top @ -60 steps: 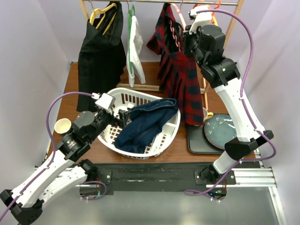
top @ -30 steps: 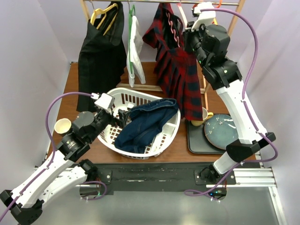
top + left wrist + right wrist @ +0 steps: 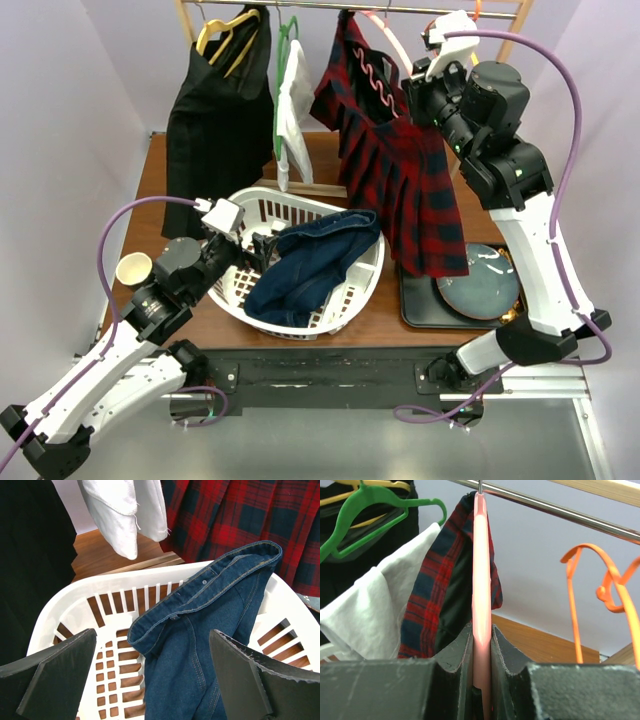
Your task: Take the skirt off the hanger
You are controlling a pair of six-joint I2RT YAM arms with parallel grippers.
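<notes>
Pale lilac walls (image 3: 70,130), brown wooden table (image 3: 158,180), wood-framed clothes rail (image 3: 410,10), grey floor (image 3: 300,452), soft even light

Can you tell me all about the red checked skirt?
The skirt is red with dark checks, pleated, and looks like soft woven cloth. It hangs off a pink hanger on the metal rail, slanting, with its hem spreading down over the dark tray in the top view. The right gripper is shut on the hanger, close to the waistband. A white garment hangs beside it.
</notes>
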